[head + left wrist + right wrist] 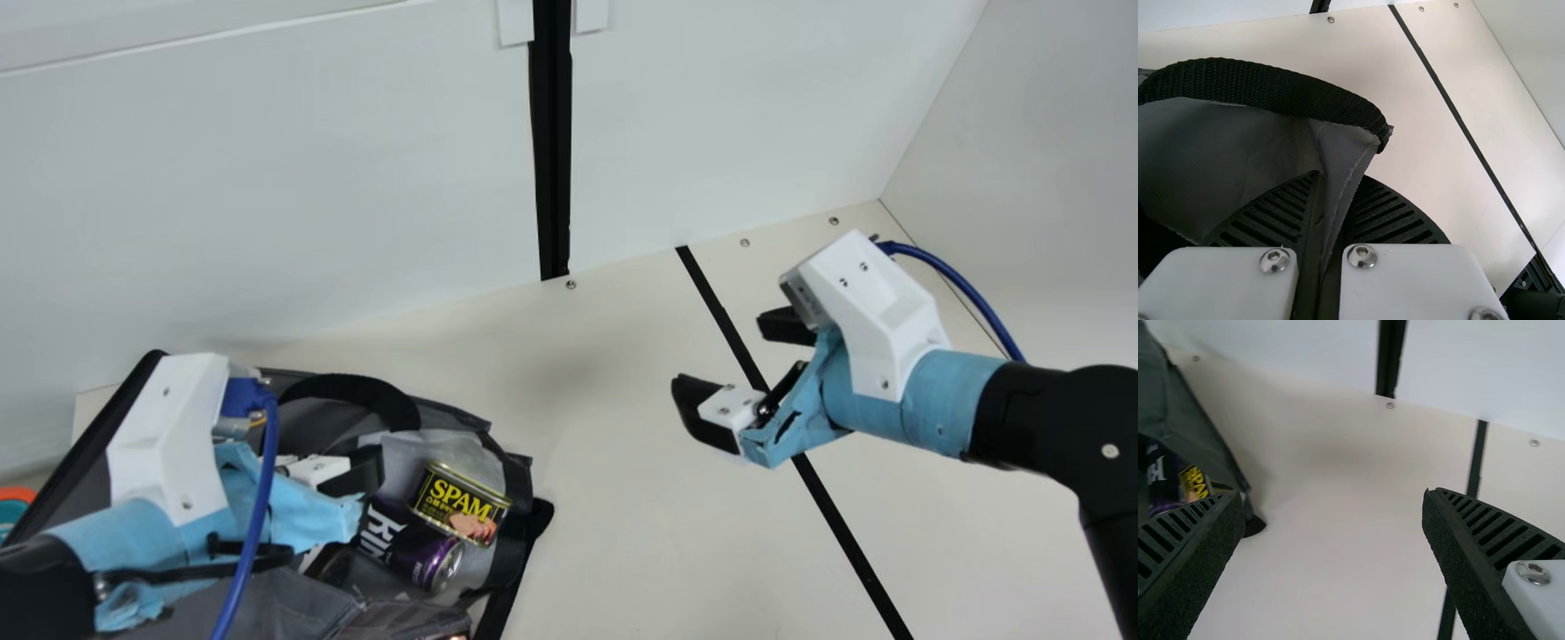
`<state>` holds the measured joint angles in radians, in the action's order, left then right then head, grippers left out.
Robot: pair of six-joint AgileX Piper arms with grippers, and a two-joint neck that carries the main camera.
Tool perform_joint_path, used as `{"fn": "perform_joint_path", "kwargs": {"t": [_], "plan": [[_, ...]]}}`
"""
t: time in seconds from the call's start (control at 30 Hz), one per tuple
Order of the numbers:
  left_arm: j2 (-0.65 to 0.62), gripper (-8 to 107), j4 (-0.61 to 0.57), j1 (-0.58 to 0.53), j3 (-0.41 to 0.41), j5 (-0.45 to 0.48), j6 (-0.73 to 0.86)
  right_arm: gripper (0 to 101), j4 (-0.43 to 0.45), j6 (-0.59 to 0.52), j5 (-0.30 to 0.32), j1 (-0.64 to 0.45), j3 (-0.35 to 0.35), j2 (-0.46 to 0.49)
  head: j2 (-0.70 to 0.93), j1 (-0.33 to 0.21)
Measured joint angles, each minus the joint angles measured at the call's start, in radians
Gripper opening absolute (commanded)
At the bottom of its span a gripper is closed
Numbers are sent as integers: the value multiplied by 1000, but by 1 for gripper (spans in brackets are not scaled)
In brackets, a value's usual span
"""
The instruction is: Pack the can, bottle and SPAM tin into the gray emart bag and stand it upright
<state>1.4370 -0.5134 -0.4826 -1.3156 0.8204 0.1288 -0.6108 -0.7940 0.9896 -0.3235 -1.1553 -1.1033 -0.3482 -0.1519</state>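
The gray bag (311,427) lies at the main view's lower left with its mouth facing the table's middle. Inside it rest the SPAM tin (460,503) and, alongside, the purple can (425,557). I cannot make out the bottle. My left gripper (356,471) is at the bag; in its wrist view the left gripper (1328,227) is shut on a fold of gray bag fabric (1346,150) below the black strap. My right gripper (725,373) stands open over the table, away from the bag, and in its wrist view the right gripper (1331,513) has nothing between its fingers.
White panels (293,178) rise behind the table (613,498). A black strip (840,520) runs across the tabletop under the right gripper. An orange and teal object (12,507) shows at the main view's left edge.
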Motion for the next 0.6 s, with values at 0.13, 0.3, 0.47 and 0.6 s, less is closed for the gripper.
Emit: {"fn": "perform_joint_path", "kwargs": {"t": [0.13, 0.3, 0.47, 0.6], "plan": [[0, -8, 0, 0, 0, 0, 0, 95, 64, 51, -8, -15, -2, 20, 0, 0], [0, -8, 0, 0, 0, 0, 0, 95, 148, 112, -18, -31, -5, 46, 0, 0], [0, -8, 0, 0, 0, 0, 0, 95, 231, 167, -19, -37, -12, 69, 0, 0], [0, -8, 0, 0, 0, 0, 0, 95, 297, 214, -14, -42, -16, 87, 2, 0]]}}
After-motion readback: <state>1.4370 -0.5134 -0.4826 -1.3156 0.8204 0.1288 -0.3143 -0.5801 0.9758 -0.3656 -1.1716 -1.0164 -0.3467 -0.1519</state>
